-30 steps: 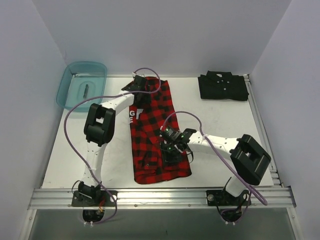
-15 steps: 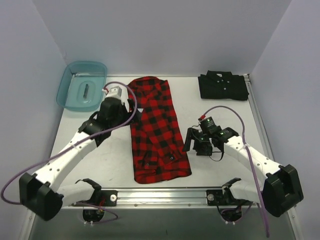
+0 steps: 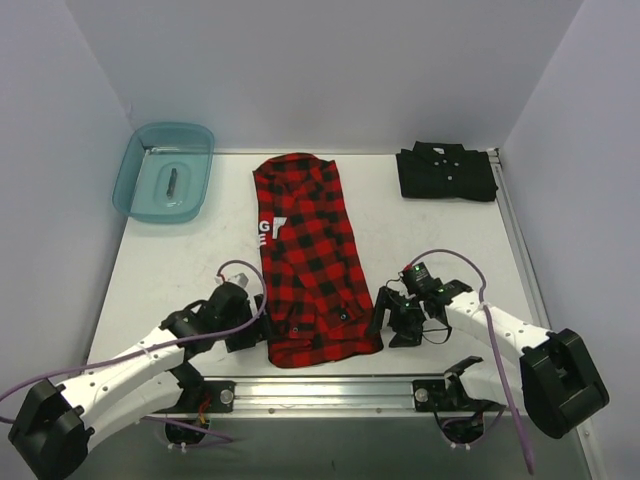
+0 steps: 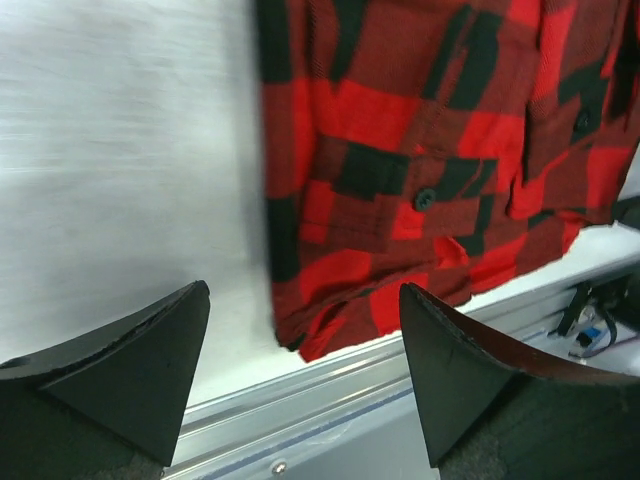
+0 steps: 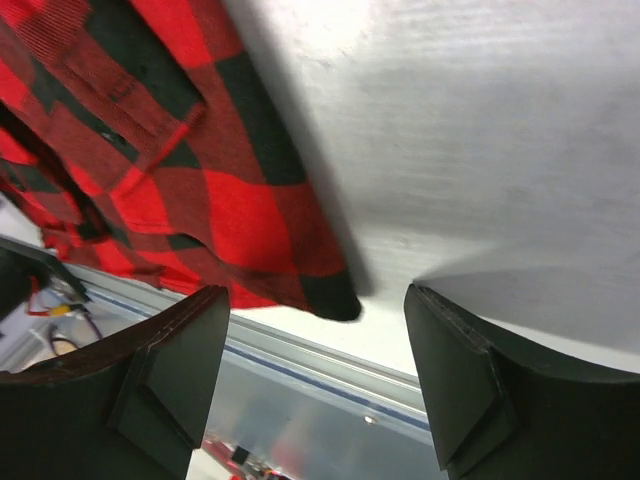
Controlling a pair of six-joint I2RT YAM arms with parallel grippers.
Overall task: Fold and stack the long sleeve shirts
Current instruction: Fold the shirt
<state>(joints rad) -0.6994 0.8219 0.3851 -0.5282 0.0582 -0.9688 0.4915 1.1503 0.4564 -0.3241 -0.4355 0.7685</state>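
The left arm has pulled back from the far end of the red-and-black buffalo plaid flannel shirt (image 3: 310, 260) to its near end, and the right arm has moved off the shirt to the right. The left gripper (image 3: 252, 330) now sits just off the shirt's near left corner, the right gripper (image 3: 390, 325) just off the near right corner. Each stands wide with nothing between its fingers. In the left wrist view the shirt's corner lies ahead of and between the spread fingertips. In the right wrist view the other corner lies ahead, closer to the right fingertip.

The shirt itself has not shifted. It lies flat on the white table (image 3: 430, 250) as a long narrow strip running away from the fingers, collar at the far end, white block letters (image 3: 264, 232) along its left edge. Its near edge lies just short of the aluminium rail (image 3: 330, 385). Judging from this, the lengthwise fold is done and the grippers are lined up to pinch the two near corners for a crosswise fold.

The plain black collared shirt (image 3: 446, 175) is already folded, well beyond the right fingers at the far right corner, so the plaid one probably ends up stacked there.

The translucent teal plastic bin (image 3: 125, 185), far beyond the left fingers, holds only a small dark slim object (image 3: 172, 182) that I cannot identify; no shirt is in it.
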